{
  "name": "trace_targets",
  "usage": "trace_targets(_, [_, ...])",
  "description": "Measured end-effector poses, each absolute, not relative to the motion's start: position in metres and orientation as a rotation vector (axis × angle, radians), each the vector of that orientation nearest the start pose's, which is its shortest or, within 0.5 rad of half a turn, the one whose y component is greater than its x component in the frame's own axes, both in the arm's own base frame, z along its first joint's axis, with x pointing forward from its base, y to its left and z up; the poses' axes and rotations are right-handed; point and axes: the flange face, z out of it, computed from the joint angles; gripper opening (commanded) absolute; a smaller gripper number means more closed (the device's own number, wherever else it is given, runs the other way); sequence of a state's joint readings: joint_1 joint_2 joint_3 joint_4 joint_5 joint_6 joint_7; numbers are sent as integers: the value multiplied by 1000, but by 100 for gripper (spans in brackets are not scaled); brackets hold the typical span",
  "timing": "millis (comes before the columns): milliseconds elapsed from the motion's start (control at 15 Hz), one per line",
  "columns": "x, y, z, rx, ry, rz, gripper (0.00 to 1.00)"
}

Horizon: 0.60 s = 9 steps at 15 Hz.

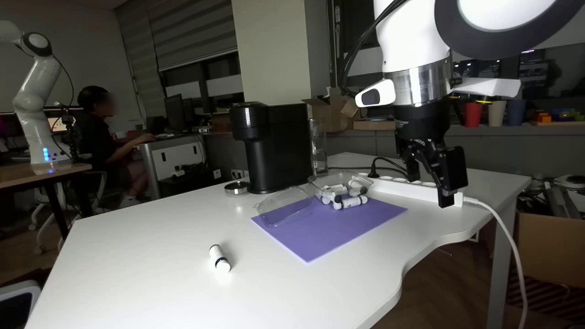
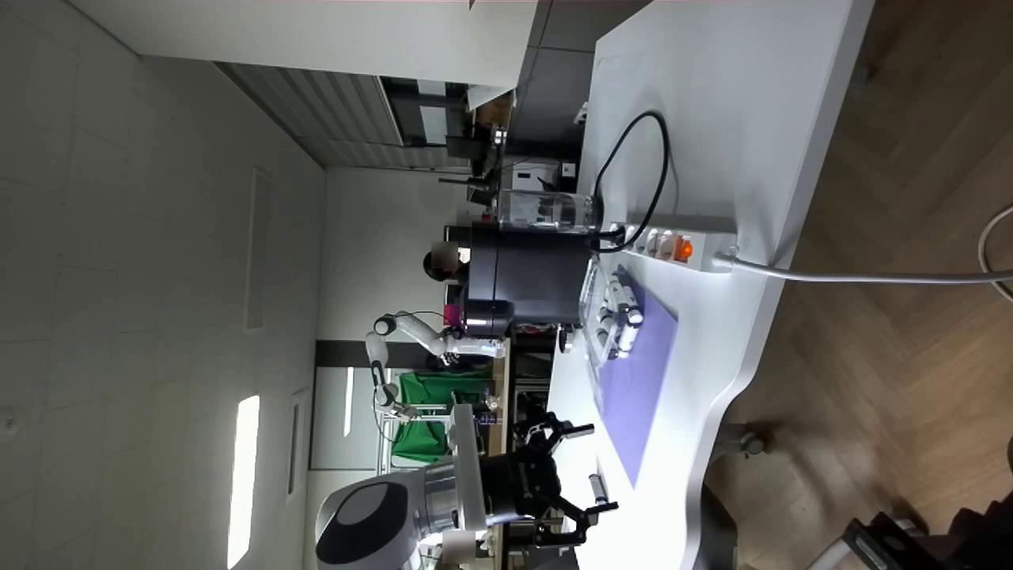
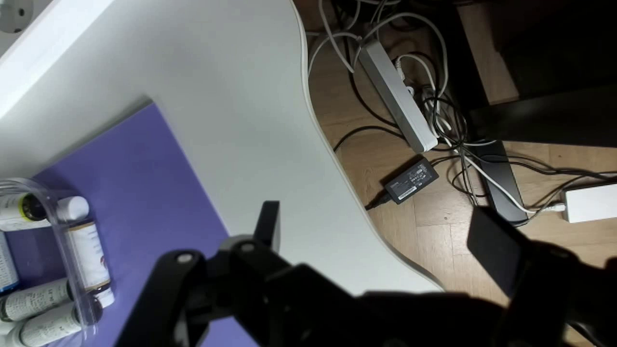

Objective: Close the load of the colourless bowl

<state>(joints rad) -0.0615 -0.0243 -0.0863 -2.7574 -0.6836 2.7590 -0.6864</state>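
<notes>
Colourless bowl (image 1: 329,179) on the purple sheet (image 1: 320,237), its lid (image 1: 287,206) laid out beside it.
In the wrist view the end effector (image 3: 380,238), spread with nothing in its grasp, hangs beyond one long side of the sheet; the bowl sits well apart, towards the opposite long side, with the lid overlapping the sheet's edge next to it. Closing likely means crossing the sheet to the lid's outer edge.

The bowl (image 1: 315,184) is clear overhead, machine (image 1: 278,146) alongside.
</notes>
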Motion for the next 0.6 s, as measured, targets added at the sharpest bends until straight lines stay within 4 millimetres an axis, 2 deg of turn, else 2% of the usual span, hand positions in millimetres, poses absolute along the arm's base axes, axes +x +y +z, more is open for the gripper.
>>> trace_targets(600, [388,-29,223,-2803,-1915,131,100])
